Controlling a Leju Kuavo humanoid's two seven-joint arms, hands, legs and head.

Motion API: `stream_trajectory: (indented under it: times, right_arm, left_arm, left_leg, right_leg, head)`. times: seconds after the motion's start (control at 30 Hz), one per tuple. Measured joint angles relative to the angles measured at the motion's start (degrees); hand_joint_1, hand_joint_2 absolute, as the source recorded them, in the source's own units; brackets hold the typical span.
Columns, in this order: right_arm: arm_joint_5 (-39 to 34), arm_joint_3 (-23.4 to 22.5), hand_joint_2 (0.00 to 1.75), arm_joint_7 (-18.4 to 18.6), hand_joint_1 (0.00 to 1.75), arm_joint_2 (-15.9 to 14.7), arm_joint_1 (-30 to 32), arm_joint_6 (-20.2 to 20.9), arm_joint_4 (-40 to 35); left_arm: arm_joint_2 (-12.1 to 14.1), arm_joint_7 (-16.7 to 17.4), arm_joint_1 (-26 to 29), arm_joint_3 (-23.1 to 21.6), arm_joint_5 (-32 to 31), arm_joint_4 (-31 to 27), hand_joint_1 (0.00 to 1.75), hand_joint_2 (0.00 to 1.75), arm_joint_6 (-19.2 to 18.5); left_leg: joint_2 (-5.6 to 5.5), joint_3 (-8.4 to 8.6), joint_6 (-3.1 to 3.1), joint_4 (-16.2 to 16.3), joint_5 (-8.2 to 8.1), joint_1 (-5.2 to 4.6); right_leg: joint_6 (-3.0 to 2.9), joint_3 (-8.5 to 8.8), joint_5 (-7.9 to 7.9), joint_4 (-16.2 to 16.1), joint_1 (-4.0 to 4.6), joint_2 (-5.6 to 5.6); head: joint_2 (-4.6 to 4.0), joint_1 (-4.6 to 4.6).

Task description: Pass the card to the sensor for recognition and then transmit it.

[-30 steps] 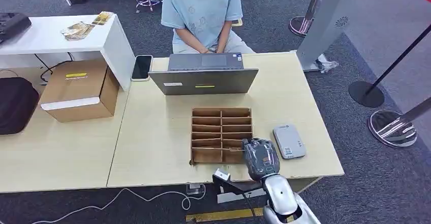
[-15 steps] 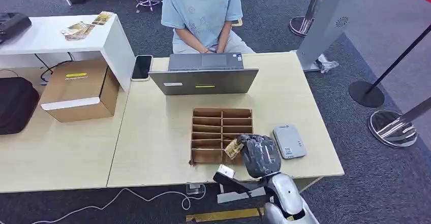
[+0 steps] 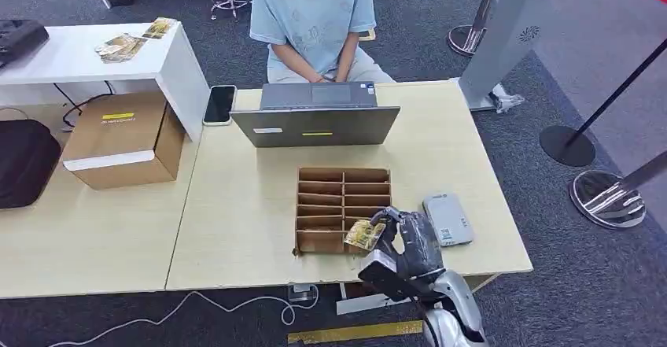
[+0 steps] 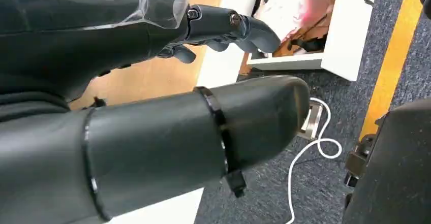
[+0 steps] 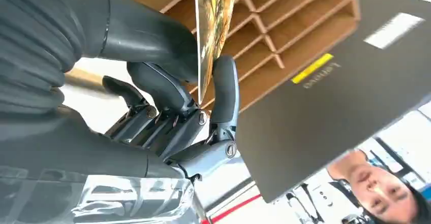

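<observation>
A gold-patterned card (image 3: 363, 235) is pinched between the thumb and a finger of my right hand (image 3: 409, 245), just above the near right corner of the brown cardboard divider box (image 3: 343, 197). In the right wrist view the card (image 5: 216, 26) stands edge-on between the thumb and a dark finger (image 5: 224, 92), with the box's compartments (image 5: 284, 21) behind it. The grey card sensor (image 3: 447, 219) lies flat on the table right of the box, close beside my right hand. My left hand (image 4: 152, 107) hangs below the table edge, holding nothing, its fingers apart.
A grey laptop (image 3: 315, 125) stands open behind the box, its lid facing me, and a person in a light blue shirt (image 3: 315, 16) sits beyond it. A phone (image 3: 219, 104) lies at the table's far left corner. A cardboard carton (image 3: 122, 138) sits on the neighbouring table.
My right hand has risen from the box's near right compartment with the card, which now shows between its fingers, and the wrist has turned toward the left.
</observation>
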Motion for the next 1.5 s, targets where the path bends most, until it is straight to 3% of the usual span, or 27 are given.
stream_trajectory:
  times: [0.33, 0.47, 0.7, 0.83, 1.1, 1.3, 1.5]
  right_arm:
    - [-16.3, -0.9, 1.75, -7.6, 1.75, 0.0, -2.7, 3.3, -1.2]
    - [-19.1, -0.8, 1.75, -8.2, 1.75, 0.0, -6.8, 4.7, -1.2]
    - [-23.7, 3.0, 1.75, -8.6, 1.75, 0.1, -17.0, 8.1, -0.5]
    - [-26.7, 6.4, 1.75, -7.3, 1.75, 1.0, -24.3, 9.6, 1.4]
    - [-29.7, 11.7, 1.75, -2.4, 1.75, 6.4, -36.2, 10.6, 7.6]
    - [-30.3, 13.4, 1.75, 0.9, 1.75, 9.9, -43.5, 9.5, 13.9]
    - [-29.9, 13.5, 1.75, 4.0, 1.75, 10.7, -48.9, 8.1, 21.1]
  left_arm:
    - [0.0, -3.1, -0.2, 1.3, 4.8, 0.2, 0.0, 0.0, 0.1]
    - [0.2, -5.0, 0.5, 2.6, 5.7, 0.2, 0.0, 0.0, 2.5]
    - [0.3, -6.2, 0.7, 3.4, 5.7, 0.2, 0.0, 0.0, 2.5]
    - [0.3, -6.0, 0.8, 3.6, 5.8, 0.2, 0.0, 0.0, 2.5]
    - [0.6, -4.9, 1.6, 6.8, 10.5, 0.3, 0.0, 0.0, 2.3]
    - [0.9, -4.9, 2.8, 11.0, 15.6, 0.3, 0.0, 0.0, 2.2]
    - [1.3, -5.8, 4.3, 16.7, 21.5, 0.4, 0.0, 0.0, 2.2]
  left_leg:
    - [-0.02, -0.02, 0.03, 0.0, 0.03, 0.0]
    - [0.04, -0.01, 0.03, 0.0, 0.03, -0.01]
    - [0.04, 0.0, -0.01, 0.0, 0.09, 0.01]
    - [0.04, 0.0, -0.03, 0.0, 0.11, 0.01]
    - [0.05, 0.0, -0.07, 0.0, 0.13, 0.02]
    - [0.03, 0.0, -0.07, 0.0, 0.14, 0.02]
    - [0.03, -0.01, -0.07, 0.0, 0.14, 0.0]
  right_leg:
    - [0.0, 0.02, 0.01, 0.0, 0.0, -0.01]
    - [0.0, 0.01, 0.02, 0.0, 0.0, 0.04]
    - [-0.01, 0.0, 0.04, 0.1, 0.01, 0.04]
    - [-0.01, 0.01, 0.04, 0.1, 0.01, 0.04]
    - [-0.02, -0.03, 0.04, 0.1, 0.01, 0.06]
    - [-0.02, -0.02, 0.04, 0.1, 0.01, 0.04]
    - [0.0, -0.02, 0.07, 0.1, 0.0, 0.03]
  head:
    - [0.0, 0.0]
    - [0.0, 0.0]
    - [0.0, 0.02]
    - [0.0, 0.0]
    - [0.0, 0.0]
    - [0.0, 0.02]
    - [0.0, 0.02]
